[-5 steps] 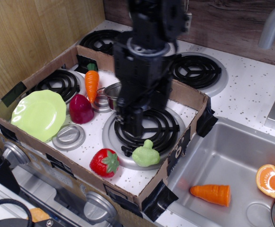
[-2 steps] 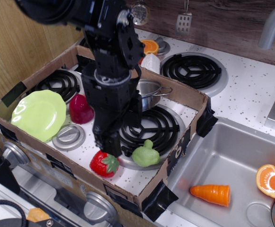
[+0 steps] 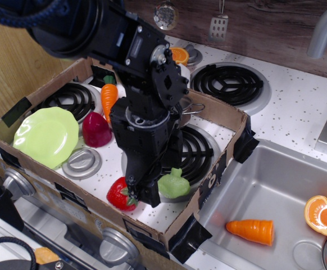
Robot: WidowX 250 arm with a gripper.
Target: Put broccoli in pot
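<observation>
The broccoli (image 3: 175, 184) is a pale green lumpy toy lying on the front edge of the black coil burner (image 3: 200, 152) inside the cardboard box. My black gripper (image 3: 150, 195) hangs low just left of the broccoli, between it and the strawberry (image 3: 119, 194), and seems to touch the broccoli's left side. The arm's bulk hides how the jaws stand. The steel pot is almost wholly hidden behind the arm; only a thin wire handle (image 3: 194, 106) shows at the box's back.
In the cardboard box (image 3: 226, 116) lie a lime-green plate (image 3: 45, 135), a maroon toy (image 3: 96, 129), a carrot (image 3: 108, 97) and a grey lid disc (image 3: 82, 163). The sink (image 3: 264, 185) to the right holds another carrot (image 3: 252, 230) and an orange half (image 3: 323, 216).
The arm has swung right and down from above the strawberry, so the gripper now sits against the broccoli's left side. The broccoli and other toys have not moved.
</observation>
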